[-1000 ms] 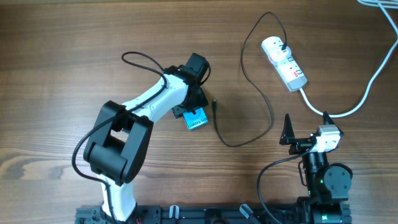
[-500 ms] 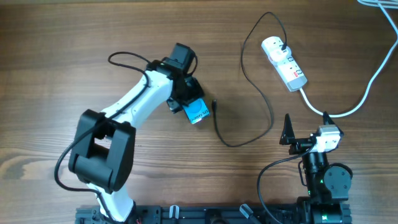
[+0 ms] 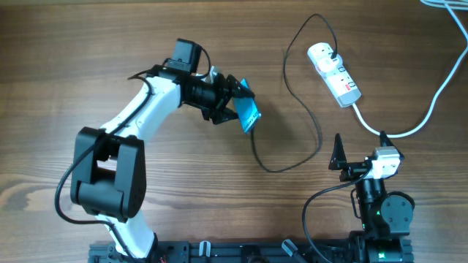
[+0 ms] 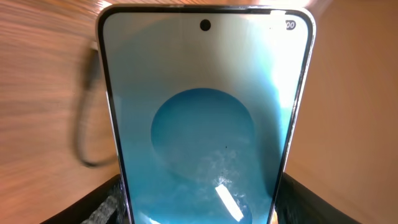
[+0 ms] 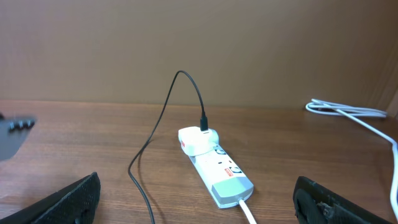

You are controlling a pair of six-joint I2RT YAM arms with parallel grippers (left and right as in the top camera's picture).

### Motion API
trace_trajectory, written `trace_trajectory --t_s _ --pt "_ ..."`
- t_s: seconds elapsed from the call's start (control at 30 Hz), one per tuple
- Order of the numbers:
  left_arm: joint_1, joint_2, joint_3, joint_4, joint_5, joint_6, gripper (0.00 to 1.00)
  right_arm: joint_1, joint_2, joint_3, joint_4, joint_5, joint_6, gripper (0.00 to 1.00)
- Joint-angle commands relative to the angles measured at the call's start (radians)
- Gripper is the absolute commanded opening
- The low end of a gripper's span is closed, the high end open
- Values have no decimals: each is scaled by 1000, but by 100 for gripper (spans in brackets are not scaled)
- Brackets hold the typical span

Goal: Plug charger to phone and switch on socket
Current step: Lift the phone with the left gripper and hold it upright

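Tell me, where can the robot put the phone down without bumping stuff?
The widest bare wood lies left of the left arm. Another free patch sits between the phone and the near edge. The right side is crowded: the charger loops there beside the socket and its white lead.

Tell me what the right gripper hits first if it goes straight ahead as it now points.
Probably the wall at the back: the right gripper, open, points level over the socket's near end, where the white lead leaves. Depth is unclear.
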Motion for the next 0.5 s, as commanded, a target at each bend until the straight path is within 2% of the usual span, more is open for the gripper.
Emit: trace_trajectory --t_s 0.0,0.37,0.47 --pt "39 -32 1 42 335 -49 70 -5 -5 -1 2 2 13 100" --pt "165 -32 2 85 513 -254 68 -5 -5 -1 2 2 13 100" --pt "204 -32 2 94 560 -264 68 -5 -5 -1 2 2 13 100"
